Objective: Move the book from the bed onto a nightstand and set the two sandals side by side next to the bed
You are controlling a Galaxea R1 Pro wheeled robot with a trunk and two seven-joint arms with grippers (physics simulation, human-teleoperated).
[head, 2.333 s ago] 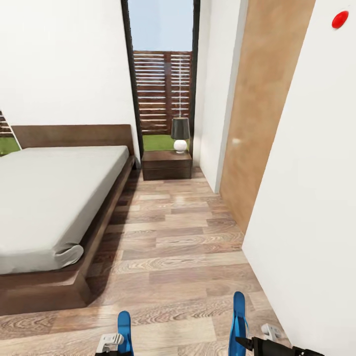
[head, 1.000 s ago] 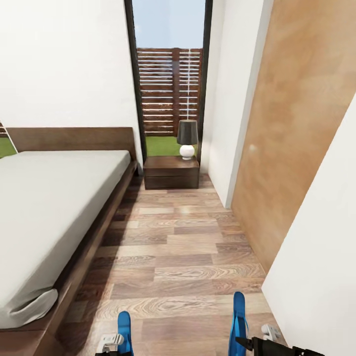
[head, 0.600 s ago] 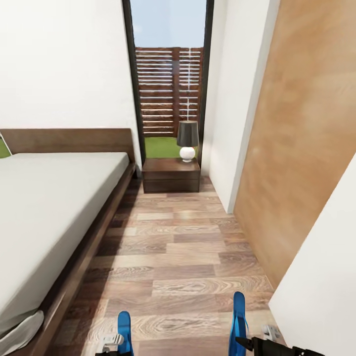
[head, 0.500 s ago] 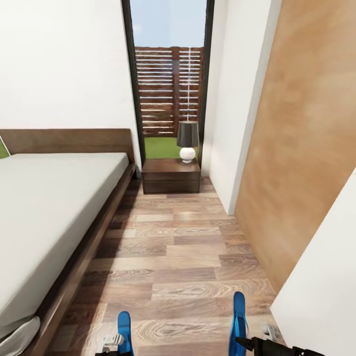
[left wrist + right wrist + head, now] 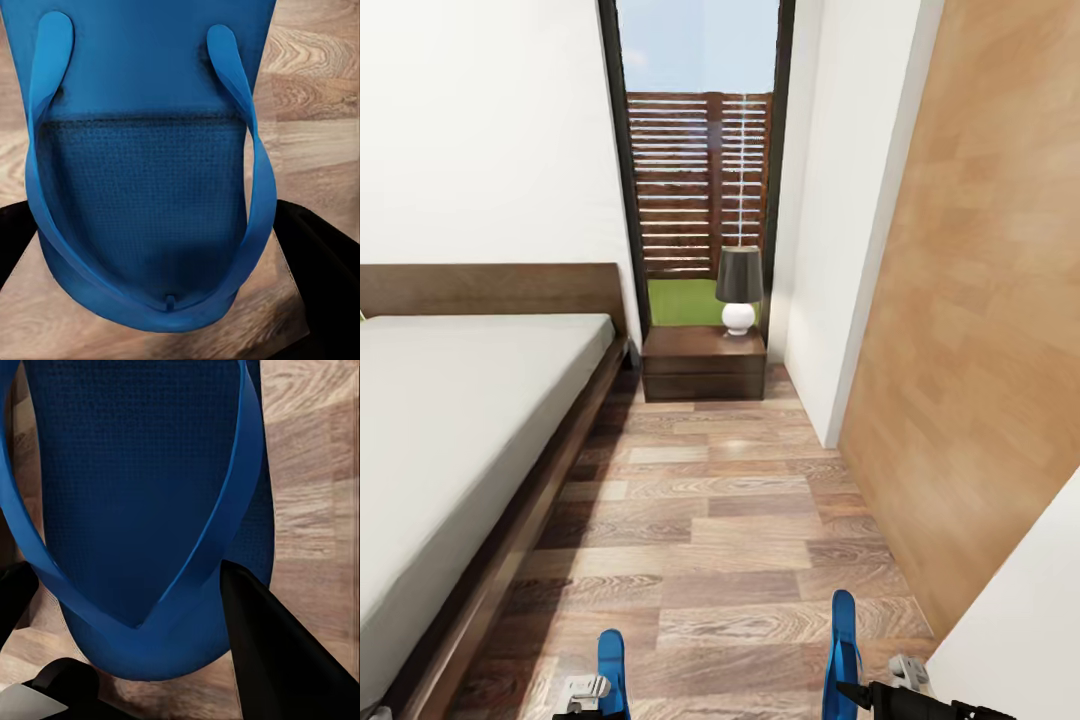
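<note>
I hold a bright blue sandal in each hand, heel up, over the wood floor. The left sandal (image 5: 611, 665) sits in my left gripper (image 5: 598, 692), the right sandal (image 5: 844, 640) in my right gripper (image 5: 852, 690). In the left wrist view, black fingers (image 5: 319, 259) flank the toe of the sandal (image 5: 150, 172). The right wrist view has a black finger (image 5: 277, 660) pressed on the other sandal (image 5: 142, 495). The bed (image 5: 450, 420) runs along the left. A nightstand (image 5: 703, 362) stands ahead by the headboard. The book is out of view.
A black-shaded lamp (image 5: 739, 288) stands on the nightstand before a tall window (image 5: 698, 150) with a slatted fence. A wooden panel (image 5: 980, 330) and white wall (image 5: 1020, 640) close in on the right. A wood-plank aisle (image 5: 730, 520) runs between the bed and that wall.
The camera has advanced along the aisle. The bed's foot corner has slid out at the lower left and the nightstand looks nearer. Both sandals stay held as before.
</note>
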